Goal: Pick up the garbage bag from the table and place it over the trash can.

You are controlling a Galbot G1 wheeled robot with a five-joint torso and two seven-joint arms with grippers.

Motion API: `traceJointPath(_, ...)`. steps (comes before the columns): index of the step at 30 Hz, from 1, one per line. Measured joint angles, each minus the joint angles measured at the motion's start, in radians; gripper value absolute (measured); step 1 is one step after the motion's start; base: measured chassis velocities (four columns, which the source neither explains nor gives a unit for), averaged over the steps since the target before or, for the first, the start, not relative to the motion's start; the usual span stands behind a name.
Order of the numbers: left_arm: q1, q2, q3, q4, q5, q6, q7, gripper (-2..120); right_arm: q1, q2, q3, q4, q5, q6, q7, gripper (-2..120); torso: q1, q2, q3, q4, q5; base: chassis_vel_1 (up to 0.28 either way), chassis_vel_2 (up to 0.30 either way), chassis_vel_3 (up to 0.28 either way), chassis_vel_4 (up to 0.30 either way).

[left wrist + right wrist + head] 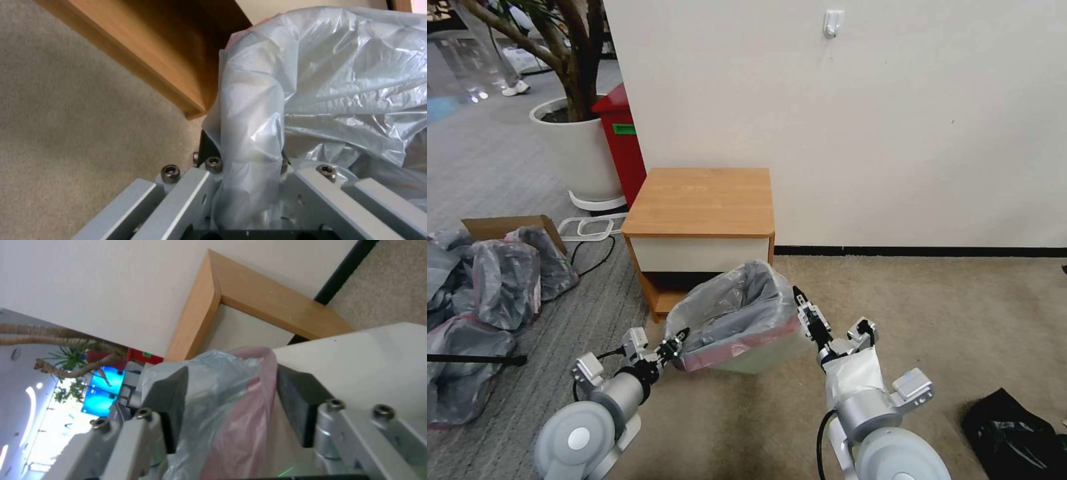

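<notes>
The bag [740, 313] is seen draped over the can [760, 357], which stands on the carpet just in front of the table [700, 200]; the grey film is sunk down inside the can's mouth and the pink band is pulled down round the rim on the near side. The left gripper [675, 347] is set at the can's left near corner, and in the left wrist view a fold of the bag [249, 133] is seen running down between its fingers [204, 150]; whether it is pinched tight cannot be told. The right gripper [808, 313] is held at the can's right rim, and in the right wrist view its pads [171, 406] are stood apart, with the bag's edge [231, 406] lying loose between them against the can's wall [356, 366]. The bag is judged very light, limp and slippery: nothing would be held by a push, and the film would likely stretch or tear if dragged hard over a corner. Hold is best taken on the pink band, where the plastic looks doubled, close to the can's corners. The can itself looks light, so it is liable to be tipped or shifted by any sideways tug.
</notes>
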Motion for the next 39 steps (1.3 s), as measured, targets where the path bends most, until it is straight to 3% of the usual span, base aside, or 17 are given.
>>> traceJointPath(14, -0.002, -0.004, 0.004, 0.001, 0.002, -0.002, -0.001, 3, 0.001, -0.007, 0.0, -0.008, -0.01, 0.011, -0.005, 0, 0.0, 0.0, 0.0, 0.0, 0.0, 0.0, 0.0, 0.0, 0.0)
traceJointPath(39, -0.006, 0.009, -0.006, 0.002, -0.025, 0.001, 0.003, 3, 0.028, -0.048, 0.07, -0.15, -0.101, 0.051, -0.126, 0, 0.0, 0.0, 0.0, 0.0, 0.0, 0.0, 0.0, 0.0, 0.0)
